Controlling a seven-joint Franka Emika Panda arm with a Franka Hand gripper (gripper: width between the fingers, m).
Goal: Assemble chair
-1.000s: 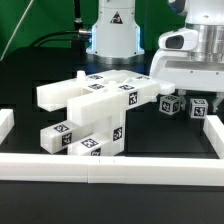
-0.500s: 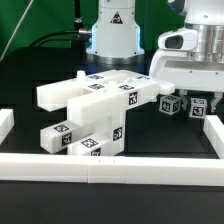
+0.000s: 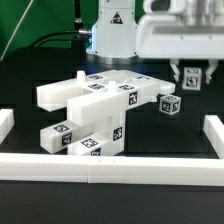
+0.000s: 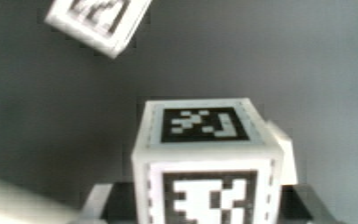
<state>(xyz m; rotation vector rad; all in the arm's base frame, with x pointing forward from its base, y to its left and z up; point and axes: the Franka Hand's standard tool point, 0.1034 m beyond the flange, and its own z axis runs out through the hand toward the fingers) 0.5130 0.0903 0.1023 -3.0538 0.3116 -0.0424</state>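
On the black worktop (image 3: 160, 135), exterior view: the part-built chair (image 3: 90, 112) lies with its long axis running from the view's left to its right, with its near side up against the front white rail and bare room only at the sides. A loose cube (image 3: 170, 103) sits near its right end. Above, the claw (image 3: 190, 70) is clamped on a held cube (image 3: 190, 78). Wrist view: the held cube (image 4: 202, 160) stands upright between dark fingers (image 4: 108, 207), with another tagged part (image 4: 101, 22) well apart.

Blurry, edge-cropped cube (image 4: 201, 150) and tagged piece (image 4: 101, 25), perhaps another cube.
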